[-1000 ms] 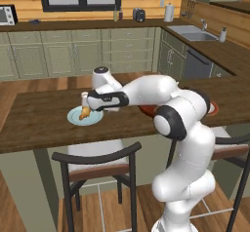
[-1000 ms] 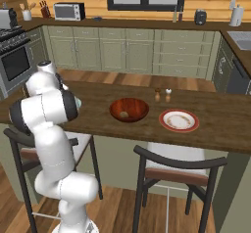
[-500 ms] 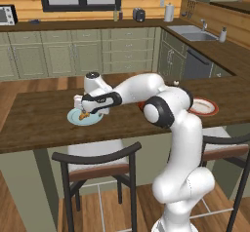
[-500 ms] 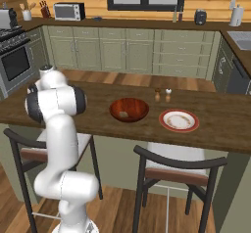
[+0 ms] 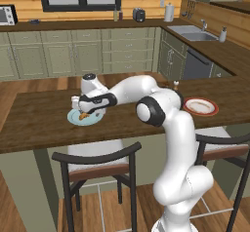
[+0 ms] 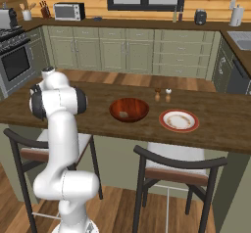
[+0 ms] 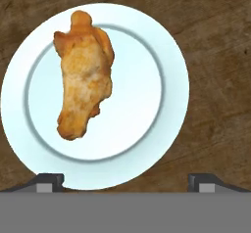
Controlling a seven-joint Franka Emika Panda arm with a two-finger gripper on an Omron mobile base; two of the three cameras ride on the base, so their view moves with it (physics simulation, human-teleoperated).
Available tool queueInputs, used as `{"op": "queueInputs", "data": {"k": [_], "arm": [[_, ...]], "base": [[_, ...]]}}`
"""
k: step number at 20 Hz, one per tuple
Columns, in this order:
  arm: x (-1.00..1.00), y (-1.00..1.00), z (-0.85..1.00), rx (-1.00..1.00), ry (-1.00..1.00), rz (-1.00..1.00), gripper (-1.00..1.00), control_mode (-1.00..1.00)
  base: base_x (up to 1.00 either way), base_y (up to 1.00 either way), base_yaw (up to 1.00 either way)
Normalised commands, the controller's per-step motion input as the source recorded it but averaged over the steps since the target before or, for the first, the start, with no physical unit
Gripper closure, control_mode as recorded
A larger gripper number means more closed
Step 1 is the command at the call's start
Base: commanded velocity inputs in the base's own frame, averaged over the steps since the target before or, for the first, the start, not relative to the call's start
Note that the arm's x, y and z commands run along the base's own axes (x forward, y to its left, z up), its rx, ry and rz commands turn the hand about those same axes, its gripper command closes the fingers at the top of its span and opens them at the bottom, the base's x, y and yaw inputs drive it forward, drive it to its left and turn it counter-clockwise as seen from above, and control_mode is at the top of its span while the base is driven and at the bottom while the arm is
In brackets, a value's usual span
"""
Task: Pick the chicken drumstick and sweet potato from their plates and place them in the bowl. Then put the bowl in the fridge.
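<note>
While the end effector (image 5: 84, 112) hangs just over the pale blue plate (image 5: 74, 119), its jaws spread wide and holding nothing, the chicken drumstick (image 7: 83, 75) lies on that plate.
Hand view: drumstick sits left of the plate's (image 7: 147, 104) middle, narrow end toward the top, golden-brown; two dark fingertips (image 7: 49, 182) stand far apart at the bottom, near plate rim, not touching meat. Plate rests on the wooden table (image 5: 39, 124). Right base view: reddish-brown bowl (image 6: 129, 109) on the table (image 6: 98, 114) with a small pale piece inside, red-rimmed white plate (image 6: 179, 120) just beside it on its right, two small shakers (image 6: 163, 95) behind them. Left base view: red-rimmed plate (image 5: 199, 106) well apart from blue plate.
</note>
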Motion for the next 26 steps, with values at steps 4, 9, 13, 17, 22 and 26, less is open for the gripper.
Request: {"op": "queueInputs", "data": {"k": [4,9,13,17,22,26], "arm": [[0.27,0.00,-0.30,0.03,0.00,0.09,-1.00,-1.00],[0.42,0.00,-0.32,0.03,0.00,0.08,-1.00,-1.00],[0.58,0.06,-0.15,0.00,0.00,0.02,-1.00,-1.00],[0.51,0.15,0.00,0.00,0.05,0.00,-1.00,-1.00],[0.13,0.08,0.00,0.00,0.03,0.00,-1.00,-1.00],[-0.08,0.00,0.00,0.00,0.00,0.00,-1.00,-1.00]], "base": [[0.00,0.00,0.00],[0.00,0.00,0.00],[0.00,0.00,0.00],[0.00,0.00,0.00],[0.00,0.00,0.00],[0.00,0.00,0.00]]}}
